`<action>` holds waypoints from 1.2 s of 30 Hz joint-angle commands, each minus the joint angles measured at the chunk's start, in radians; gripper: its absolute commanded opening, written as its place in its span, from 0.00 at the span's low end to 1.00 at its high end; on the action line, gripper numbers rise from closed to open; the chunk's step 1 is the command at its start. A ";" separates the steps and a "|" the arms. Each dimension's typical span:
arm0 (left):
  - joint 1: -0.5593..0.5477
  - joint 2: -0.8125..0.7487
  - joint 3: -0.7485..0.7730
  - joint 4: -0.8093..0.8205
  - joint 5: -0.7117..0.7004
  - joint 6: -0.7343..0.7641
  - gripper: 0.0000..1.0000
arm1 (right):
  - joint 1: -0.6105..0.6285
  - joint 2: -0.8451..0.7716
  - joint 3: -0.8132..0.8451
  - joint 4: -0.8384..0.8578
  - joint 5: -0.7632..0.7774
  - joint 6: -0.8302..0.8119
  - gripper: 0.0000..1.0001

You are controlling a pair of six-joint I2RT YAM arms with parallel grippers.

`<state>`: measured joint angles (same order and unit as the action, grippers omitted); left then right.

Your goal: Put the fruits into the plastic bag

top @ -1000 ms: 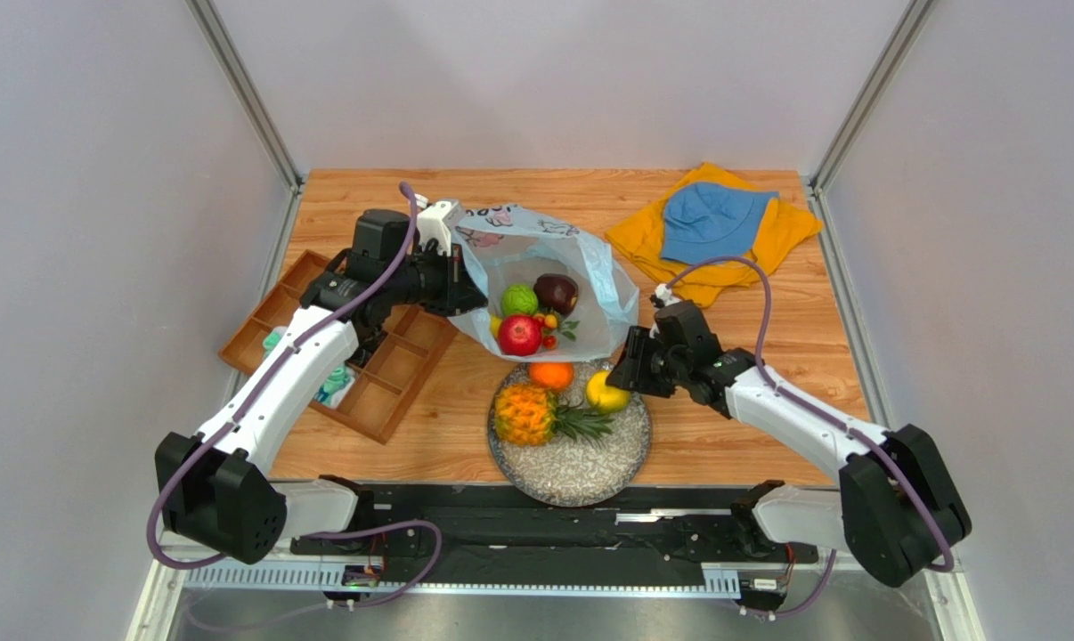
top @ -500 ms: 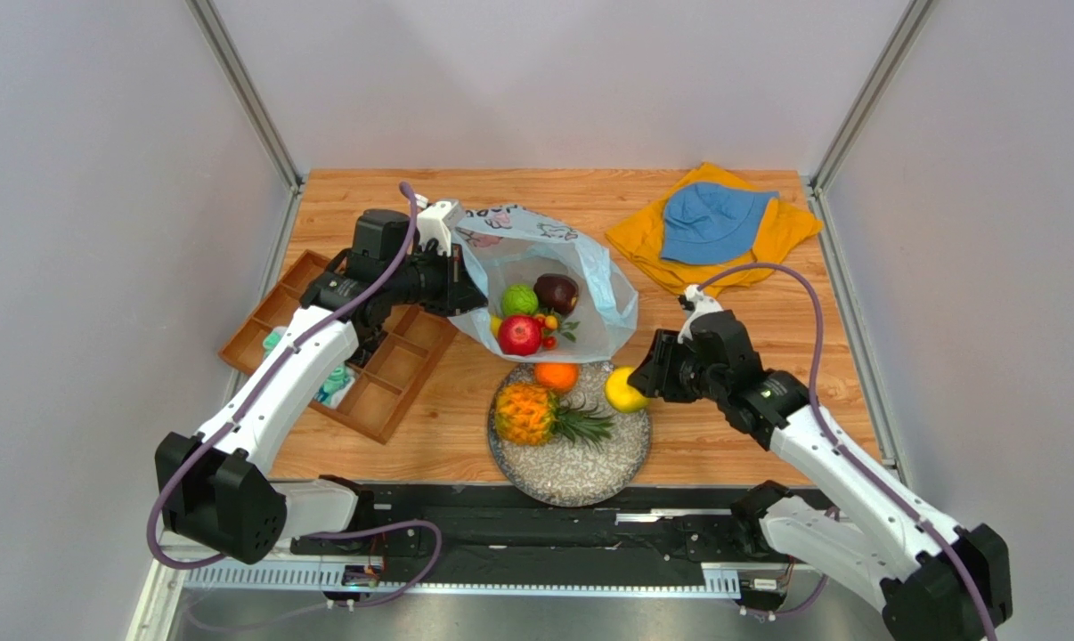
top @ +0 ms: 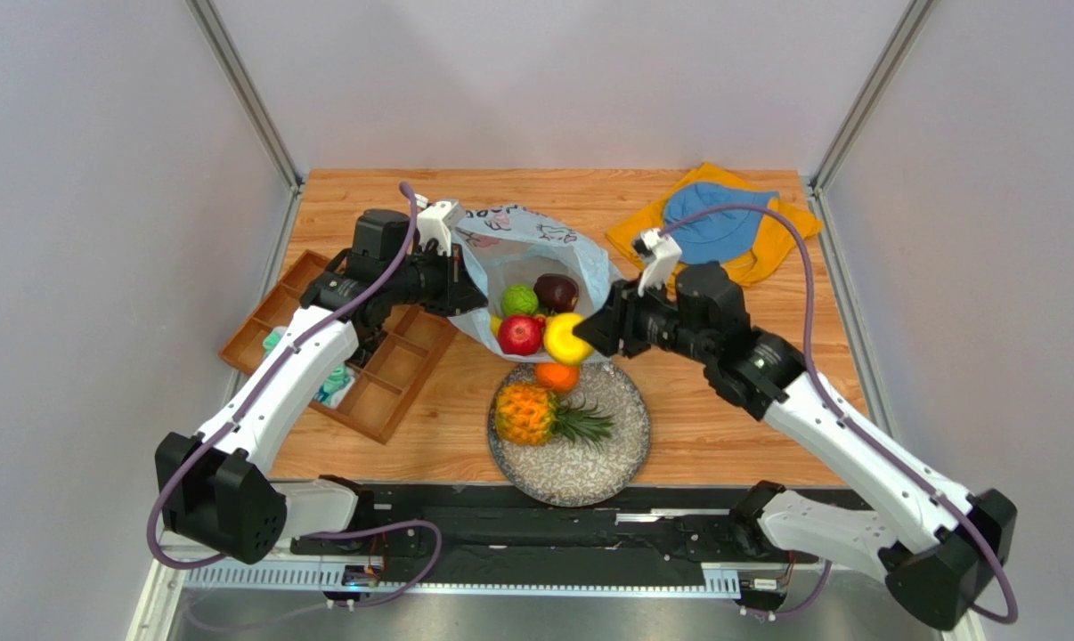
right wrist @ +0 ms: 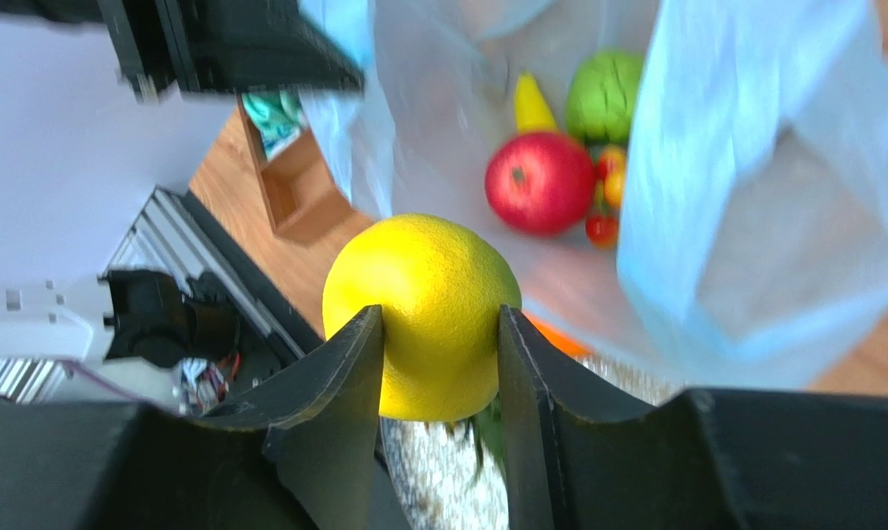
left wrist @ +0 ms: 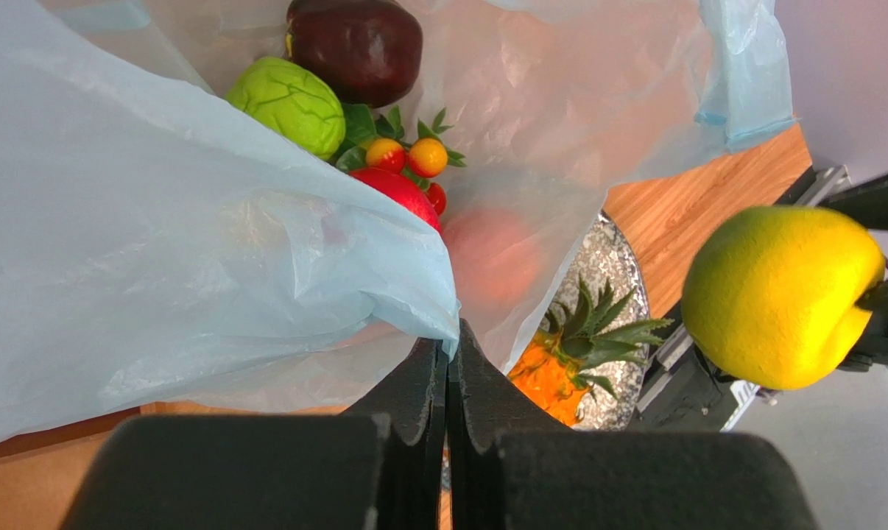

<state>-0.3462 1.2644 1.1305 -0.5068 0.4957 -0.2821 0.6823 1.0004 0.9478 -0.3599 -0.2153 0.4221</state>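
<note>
1. The right fingers [right wrist: 343, 387] grip the yellow fruit [top: 565, 339] on both sides. They hold it in the air at the mouth of the bag [top: 522, 238], just right of the red apple [top: 520, 335] and above the orange [top: 552, 377].
2. The left fingers [left wrist: 421, 398] are pressed together on the bag's left edge, with the thin film pinched between them. The mouth gapes toward the right arm.
3. Inside the bag lie the red apple, a bumpy green fruit [top: 518, 299], a maroon fruit [top: 556, 291], a banana [right wrist: 531, 105] and a few small red and orange berries [left wrist: 406, 156].
4. The orange and the pineapple [top: 529, 415] sit on the plate [top: 596, 461], which rests on the desk [top: 569, 187] just in front of the bag.
5. A blue hat [top: 703, 234] lies on a yellow cloth [top: 759, 262] at the far right of the desk.
6. A wooden tray [top: 393, 367] sits at the left, under the left arm.
</note>
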 commanded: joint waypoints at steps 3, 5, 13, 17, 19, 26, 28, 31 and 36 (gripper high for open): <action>0.004 -0.019 0.035 0.005 0.000 0.012 0.00 | 0.007 0.300 0.252 0.063 0.141 -0.069 0.00; 0.004 -0.019 0.037 0.005 0.000 0.014 0.00 | 0.008 0.360 0.313 0.055 0.188 -0.082 0.00; 0.004 -0.010 0.038 0.001 0.000 0.015 0.00 | 0.013 0.605 0.442 -0.022 0.361 -0.080 0.00; 0.004 -0.007 0.038 0.002 0.004 0.014 0.00 | 0.019 0.681 0.463 -0.042 0.407 -0.088 0.00; 0.004 -0.002 0.038 0.001 0.004 0.015 0.00 | 0.020 0.699 0.479 -0.060 0.406 -0.086 0.00; 0.004 0.001 0.040 0.001 0.001 0.017 0.00 | 0.022 0.734 0.503 -0.068 0.375 -0.085 0.38; 0.004 0.001 0.040 -0.001 0.001 0.017 0.00 | 0.022 0.739 0.508 -0.074 0.375 -0.088 0.52; 0.004 0.001 0.040 -0.001 0.003 0.017 0.00 | 0.022 0.736 0.511 -0.077 0.375 -0.091 0.55; 0.004 0.001 0.040 -0.001 0.004 0.015 0.00 | 0.022 0.724 0.508 -0.070 0.363 -0.094 0.54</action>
<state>-0.3462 1.2644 1.1305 -0.5095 0.4889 -0.2821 0.6983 1.7359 1.4147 -0.4484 0.1478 0.3424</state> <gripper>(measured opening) 0.008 0.543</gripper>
